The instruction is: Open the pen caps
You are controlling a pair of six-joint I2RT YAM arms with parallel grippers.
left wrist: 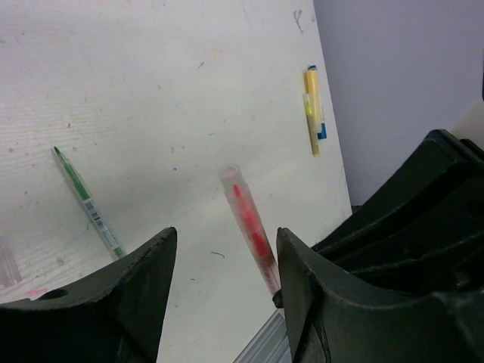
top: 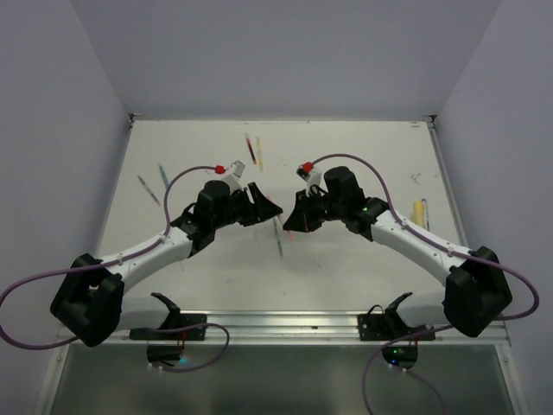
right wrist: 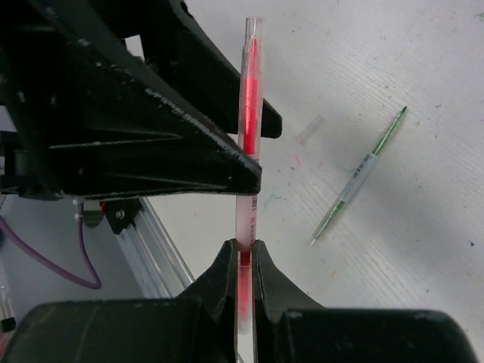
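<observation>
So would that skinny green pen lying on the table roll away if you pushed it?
Probably, pushed sideways: the thin green plastic pen looks round and lies flat on the white table. It looks slim, so likely light; a nudge might spin it.

The white, scuffed surface [top: 363,156] carries a green pen [left wrist: 87,203], a yellow pen [left wrist: 312,110] close to its right edge, a clear cap [right wrist: 310,130] near the green pen, and a few pens [top: 253,151] toward the far side.

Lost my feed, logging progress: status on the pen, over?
Right tool shut on red pen. Left tool open, straddling its far end, not gripping. Cap looks still on. Nothing in the way.
</observation>
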